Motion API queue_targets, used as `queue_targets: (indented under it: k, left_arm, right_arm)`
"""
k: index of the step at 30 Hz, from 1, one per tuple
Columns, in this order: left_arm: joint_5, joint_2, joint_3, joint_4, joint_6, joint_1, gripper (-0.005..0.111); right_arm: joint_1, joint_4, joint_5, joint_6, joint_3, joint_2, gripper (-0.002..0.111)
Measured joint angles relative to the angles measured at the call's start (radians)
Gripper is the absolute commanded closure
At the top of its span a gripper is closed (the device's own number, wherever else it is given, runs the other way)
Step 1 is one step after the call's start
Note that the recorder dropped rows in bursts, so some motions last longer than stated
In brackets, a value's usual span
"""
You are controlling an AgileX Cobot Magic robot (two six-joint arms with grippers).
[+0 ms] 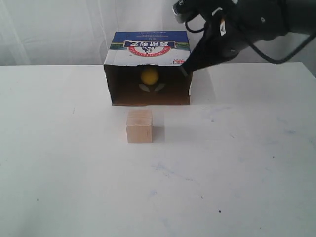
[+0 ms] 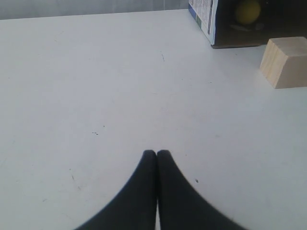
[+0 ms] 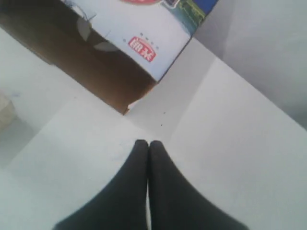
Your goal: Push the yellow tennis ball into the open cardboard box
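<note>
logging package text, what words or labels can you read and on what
"莫斯利安" (likely, seen upside down): red band on the open cardboard box top.
Lettering around the round logo: too small to read.
Small red label on the box top: blurred, unreadable.
Wooden cube: no text.

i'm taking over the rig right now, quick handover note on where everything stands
Left end effector: shut, empty, low over bare white table, away from the job's things.
Right end effector: shut, empty, by the right front corner of the large brown open cardboard box; it looks clear of the box.
Small yellow fuzzy tennis ball: inside the box, towards the back.
Pale wooden cube: on the table in front of the opening.
Done: ball is in the box.
Left: probably only pulling the right arm back.
</note>
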Motion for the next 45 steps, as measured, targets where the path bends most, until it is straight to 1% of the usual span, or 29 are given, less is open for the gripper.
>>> queue_targets:
  k: [3, 6, 8, 10, 13, 19, 27, 32, 39, 45]
  left_arm:
    - [0.0, 0.0, 0.0, 0.0, 0.0, 0.0, 0.107]
    - [0.0, 0.0, 0.0, 0.0, 0.0, 0.0, 0.107]
    - [0.0, 0.0, 0.0, 0.0, 0.0, 0.0, 0.107]
    - [0.0, 0.0, 0.0, 0.0, 0.0, 0.0, 0.107]
    - [0.0, 0.0, 0.0, 0.0, 0.0, 0.0, 0.107]
    - [0.0, 0.0, 0.0, 0.0, 0.0, 0.0, 0.107]
    - [0.0, 0.0, 0.0, 0.0, 0.0, 0.0, 0.107]
    - [0.0, 0.0, 0.0, 0.0, 0.0, 0.0, 0.107]
    - [0.0, 0.0, 0.0, 0.0, 0.0, 0.0, 0.107]
    - [0.0, 0.0, 0.0, 0.0, 0.0, 0.0, 0.107]
  right_arm:
    - [0.0, 0.005, -0.061, 0.055, 0.161, -0.098, 0.108]
    - [0.0, 0.052, -0.216, 0.114, 0.385, -0.226, 0.108]
    - [0.0, 0.06, -0.288, 0.147, 0.501, -0.303, 0.108]
    - [0.0, 0.061, -0.329, 0.168, 0.569, -0.354, 0.108]
    - [0.0, 0.063, -0.357, 0.184, 0.626, -0.409, 0.108]
    - [0.0, 0.064, -0.362, 0.199, 0.656, -0.465, 0.108]
    - [0.0, 0.067, -0.36, 0.209, 0.656, -0.476, 0.108]
    - [0.0, 0.076, -0.44, 0.216, 0.71, -0.512, 0.108]
    - [0.0, 0.089, -0.444, 0.22, 0.737, -0.545, 0.108]
    - [-0.002, 0.103, -0.546, 0.237, 0.81, -0.597, 0.108]
